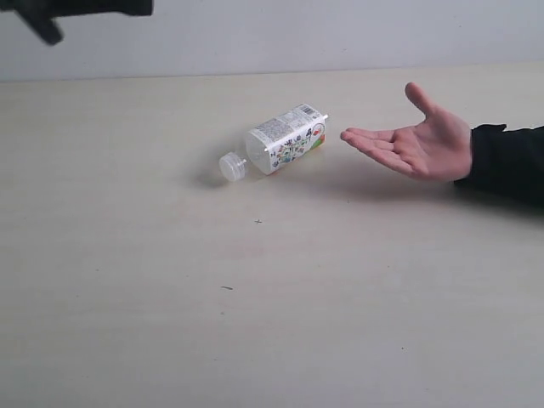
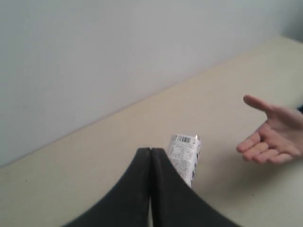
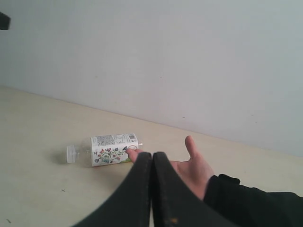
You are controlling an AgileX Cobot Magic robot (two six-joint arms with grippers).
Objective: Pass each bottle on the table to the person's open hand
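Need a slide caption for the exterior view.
Squarish bottle lies on its side on the table, base toward an open hand waiting palm up.

The exterior camera looks down across the table (image 1: 127, 323); both raised wrist cameras face the far wall (image 3: 189, 56), sharing the bottle (image 1: 285, 140) and the hand (image 1: 416, 144).

Left tool (image 2: 150, 152) and right tool (image 3: 152, 155) are matte black.

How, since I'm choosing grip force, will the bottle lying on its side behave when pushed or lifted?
The bottle looks clear and empty near its cap, so probably light and easily dented. Its squarish body, lying on the table, would likely slide or pivot rather than roll.
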